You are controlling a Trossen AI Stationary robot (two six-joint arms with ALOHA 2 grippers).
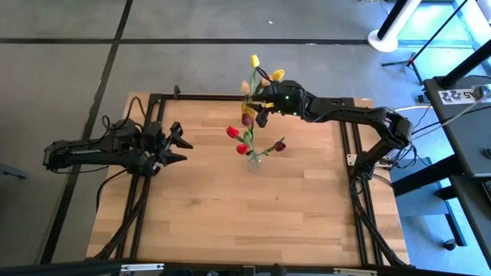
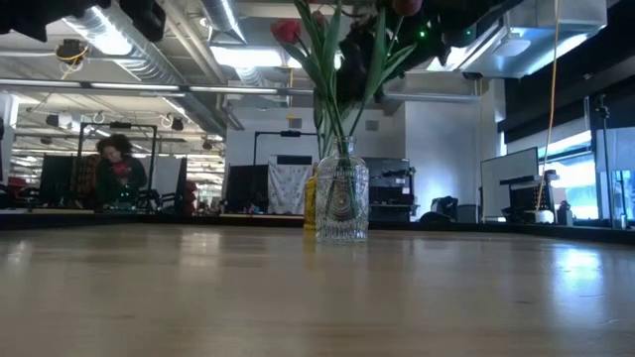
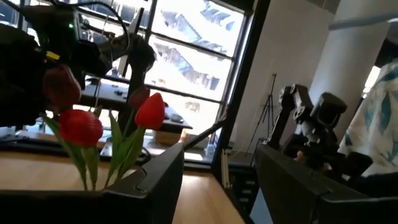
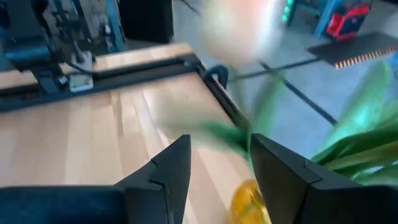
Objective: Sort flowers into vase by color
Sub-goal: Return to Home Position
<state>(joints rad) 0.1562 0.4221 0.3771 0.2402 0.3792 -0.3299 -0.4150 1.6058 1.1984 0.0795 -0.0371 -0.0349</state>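
Note:
A clear glass vase (image 1: 253, 160) (image 2: 342, 203) stands mid-table and holds red tulips (image 1: 234, 133) (image 3: 151, 111) and a dark maroon one (image 1: 279, 145) by their stems. Yellow and cream tulips (image 1: 255, 61) rise near the far edge, their lower ends hidden under my right gripper (image 1: 261, 110). That gripper (image 4: 221, 146) hovers there, open, with a blurred green stem (image 4: 233, 138) crossing between its fingers. A cream head (image 4: 239, 28) is above it and something yellow (image 4: 249, 199) is below. My left gripper (image 1: 178, 143) (image 3: 221, 168) waits open, left of the glass vase. My right gripper has the blurred green stem (image 4: 233, 138) of the far bunch running across the gap between its open fingers. I cannot tell whether either finger touches it.
A black frame (image 1: 230, 97) runs along the table's far edge and sides. Bare wood lies on the near half of the table (image 1: 245, 222). In the low view a yellow object (image 2: 310, 203) stands just behind the glass vase. A person (image 2: 117, 169) sits far off in the room.

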